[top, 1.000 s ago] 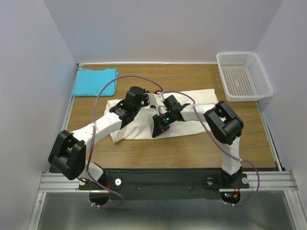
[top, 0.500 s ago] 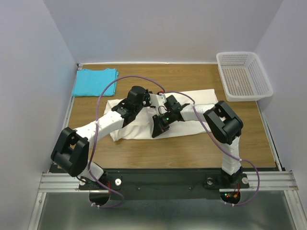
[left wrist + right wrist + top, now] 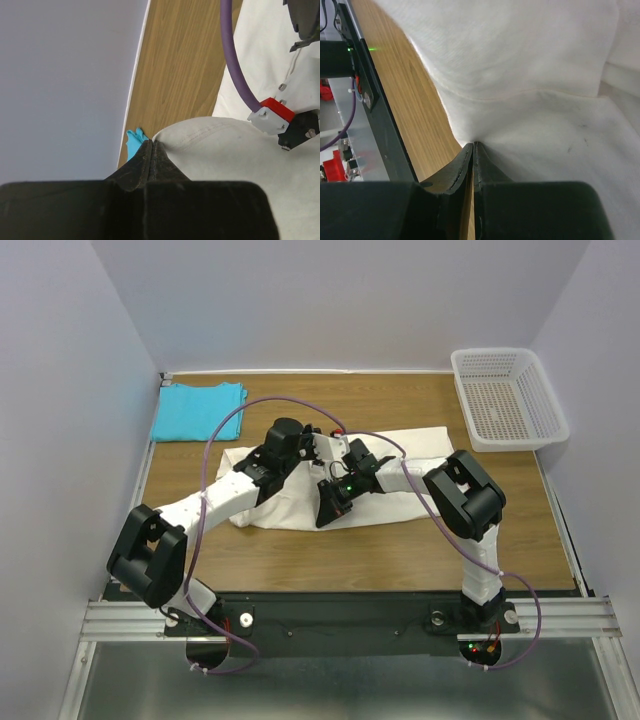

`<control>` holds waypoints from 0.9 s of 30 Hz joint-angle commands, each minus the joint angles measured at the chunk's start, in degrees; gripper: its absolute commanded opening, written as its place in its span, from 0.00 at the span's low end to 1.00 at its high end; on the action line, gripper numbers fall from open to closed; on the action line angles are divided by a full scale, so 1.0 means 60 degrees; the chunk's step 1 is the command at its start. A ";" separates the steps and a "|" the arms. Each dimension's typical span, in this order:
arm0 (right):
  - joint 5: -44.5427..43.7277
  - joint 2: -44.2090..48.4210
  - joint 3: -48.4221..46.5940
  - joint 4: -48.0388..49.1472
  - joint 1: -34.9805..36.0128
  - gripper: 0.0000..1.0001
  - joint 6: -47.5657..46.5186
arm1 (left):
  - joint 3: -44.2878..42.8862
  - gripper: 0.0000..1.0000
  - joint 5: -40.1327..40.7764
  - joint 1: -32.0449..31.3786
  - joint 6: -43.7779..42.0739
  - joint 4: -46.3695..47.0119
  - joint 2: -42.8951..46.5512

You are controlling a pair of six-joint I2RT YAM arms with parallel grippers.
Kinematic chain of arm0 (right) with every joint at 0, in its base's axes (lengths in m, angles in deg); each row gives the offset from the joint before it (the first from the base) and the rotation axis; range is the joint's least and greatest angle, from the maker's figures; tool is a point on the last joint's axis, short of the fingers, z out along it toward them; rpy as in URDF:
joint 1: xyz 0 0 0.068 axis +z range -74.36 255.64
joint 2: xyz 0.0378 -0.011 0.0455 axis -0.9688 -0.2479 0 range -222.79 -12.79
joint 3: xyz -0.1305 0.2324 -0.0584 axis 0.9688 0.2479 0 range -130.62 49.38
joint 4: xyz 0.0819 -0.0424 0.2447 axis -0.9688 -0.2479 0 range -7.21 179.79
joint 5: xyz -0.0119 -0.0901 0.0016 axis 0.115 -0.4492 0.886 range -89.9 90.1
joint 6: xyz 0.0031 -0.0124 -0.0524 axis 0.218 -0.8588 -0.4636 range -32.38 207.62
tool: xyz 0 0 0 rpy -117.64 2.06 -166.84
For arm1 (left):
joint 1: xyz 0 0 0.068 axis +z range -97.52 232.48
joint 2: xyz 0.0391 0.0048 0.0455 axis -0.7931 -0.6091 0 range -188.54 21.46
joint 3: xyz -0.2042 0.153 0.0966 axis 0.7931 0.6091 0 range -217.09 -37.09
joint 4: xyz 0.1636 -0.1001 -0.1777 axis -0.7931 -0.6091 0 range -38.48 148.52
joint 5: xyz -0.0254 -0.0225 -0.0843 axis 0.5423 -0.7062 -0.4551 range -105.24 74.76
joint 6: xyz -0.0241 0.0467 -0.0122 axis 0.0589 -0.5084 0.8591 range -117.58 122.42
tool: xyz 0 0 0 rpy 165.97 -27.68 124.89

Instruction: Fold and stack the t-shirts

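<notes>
Top external view: cream shirt is seen bunched mid-worktop, its edges pinched by the tightly closed left hand and right hand; blue shirt is laid folded at the far-left corner.

Plain pale lavender walls enclose a wooden bench; a metal rail edges its near side, evenly lit.
</notes>
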 commanded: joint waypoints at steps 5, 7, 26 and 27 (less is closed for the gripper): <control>-0.1240 -0.0567 0.0139 -0.0308 0.0112 0.10 -0.0327 | -0.0198 0.00 -0.0266 -0.0019 -0.0115 0.0635 -0.0281; -0.1240 -0.0567 0.0139 -0.0308 0.0112 0.10 -0.0327 | -0.0110 0.00 -0.0251 -0.0019 -0.0028 0.0635 -0.0267; -0.1254 -0.0611 0.0095 -0.0322 0.0112 0.10 -0.0298 | 0.0286 0.00 0.0042 -0.0019 0.0499 0.0914 0.0245; -0.1240 -0.0611 0.0095 -0.0322 0.0112 0.10 -0.0298 | 0.0300 0.00 0.0042 -0.0019 0.0529 0.0914 0.0290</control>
